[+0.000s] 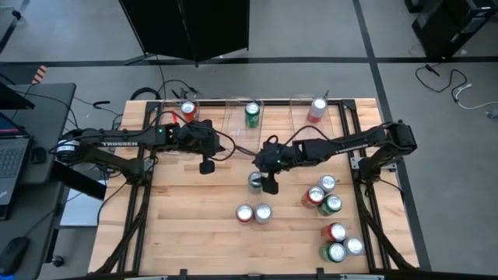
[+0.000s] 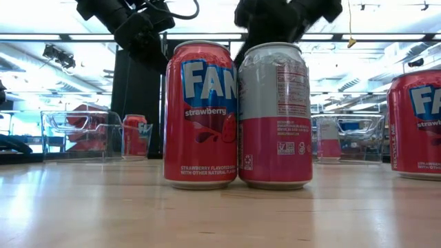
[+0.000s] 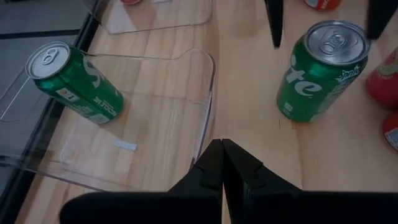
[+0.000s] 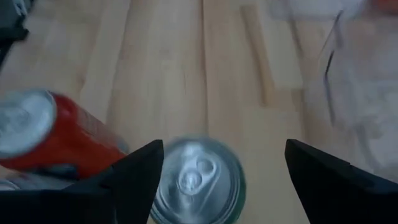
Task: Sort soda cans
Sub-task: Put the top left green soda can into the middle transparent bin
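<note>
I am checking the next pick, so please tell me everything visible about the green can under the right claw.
The green cylindrical metal soda can stands upright on the wooden table, near its middle, apart from other cans. Its silver top with pull tab is unopened. The open right claw hangs above it, fingers either side, not touching.

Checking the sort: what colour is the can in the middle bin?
Green, the can in the middle bin; clearest in the left wrist view.

Wooden table [image 1: 194, 225] with soda cans [image 1: 254, 214]
</note>
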Motion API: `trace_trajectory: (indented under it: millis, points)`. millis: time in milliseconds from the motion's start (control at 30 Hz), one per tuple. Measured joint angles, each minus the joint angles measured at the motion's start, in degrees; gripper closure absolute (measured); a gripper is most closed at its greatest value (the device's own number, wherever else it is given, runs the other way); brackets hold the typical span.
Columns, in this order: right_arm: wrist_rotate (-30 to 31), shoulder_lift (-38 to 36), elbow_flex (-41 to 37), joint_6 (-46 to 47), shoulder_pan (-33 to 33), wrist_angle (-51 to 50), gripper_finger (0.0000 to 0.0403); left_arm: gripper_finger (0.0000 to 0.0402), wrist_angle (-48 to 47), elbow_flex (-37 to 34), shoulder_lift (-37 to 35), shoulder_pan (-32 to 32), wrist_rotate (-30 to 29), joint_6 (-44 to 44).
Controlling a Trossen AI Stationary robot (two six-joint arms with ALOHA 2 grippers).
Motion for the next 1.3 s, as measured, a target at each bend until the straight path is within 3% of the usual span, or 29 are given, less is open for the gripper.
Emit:
trace_trajectory:
  millis: [333,600,833,967,1200,1300]
  points:
    - [-0.2,0.1,-0.7,1.6,3.4,-2.8,0.0060,0.0397,-0.1,0.0,0.0,0.0,-0.8,0.2]
    - [0.5,4.6,-0.8,0.9,3.4,-1.6,0.0065,0.0396,0.1,0.0,0.0,0.4,-3.8,-0.8]
    - [4.1,5.7,0.5,0.1,2.7,-2.4,0.0117,0.0396,8.3,-5.2,-2.3,4.3,-0.2,-2.1]
    - [4.6,5.5,4.9,-1.1,1.1,-5.0,0.0118,0.0396,13.6,-9.7,-6.3,6.8,4.5,-4.0]
    - [5.9,5.3,16.1,-6.0,-3.2,-9.3,0.0118,0.0396,16.9,-14.8,-16.3,8.1,4.9,-4.7]
    - [9.4,5.4,21.2,-6.4,-6.7,-9.0,0.0118,0.0396,17.8,-16.0,-20.2,8.2,4.1,-5.4]
